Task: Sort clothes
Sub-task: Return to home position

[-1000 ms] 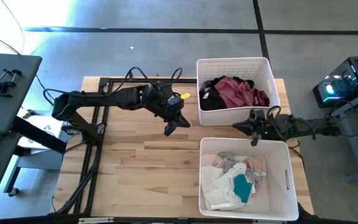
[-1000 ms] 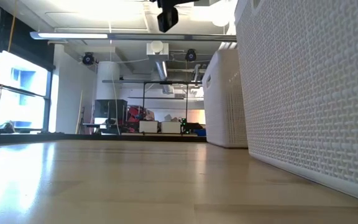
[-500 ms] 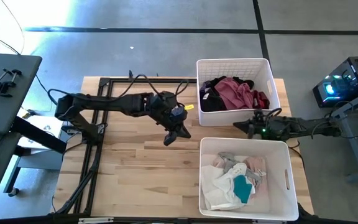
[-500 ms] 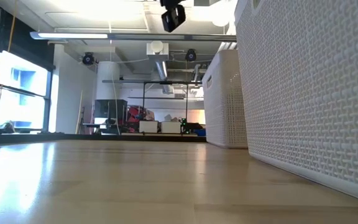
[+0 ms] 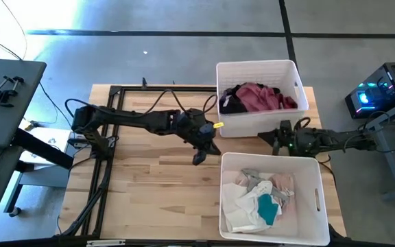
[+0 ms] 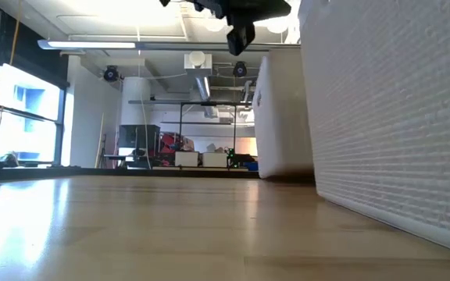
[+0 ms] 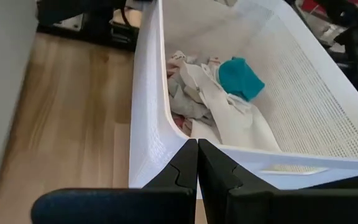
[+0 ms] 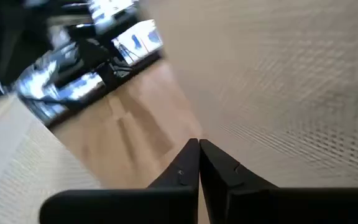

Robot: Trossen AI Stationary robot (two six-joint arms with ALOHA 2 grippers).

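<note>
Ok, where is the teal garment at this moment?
In the high view, the teal garment lies in the lower white bin at the right of the table, on top of white clothes.

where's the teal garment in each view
High view: teal garment in the bin at lower right.
Low view: not visible, hidden behind that bin's wall.
Left wrist view: teal garment inside that bin.
Right wrist view: not in it.
Shared landmark: the white bin.
</note>
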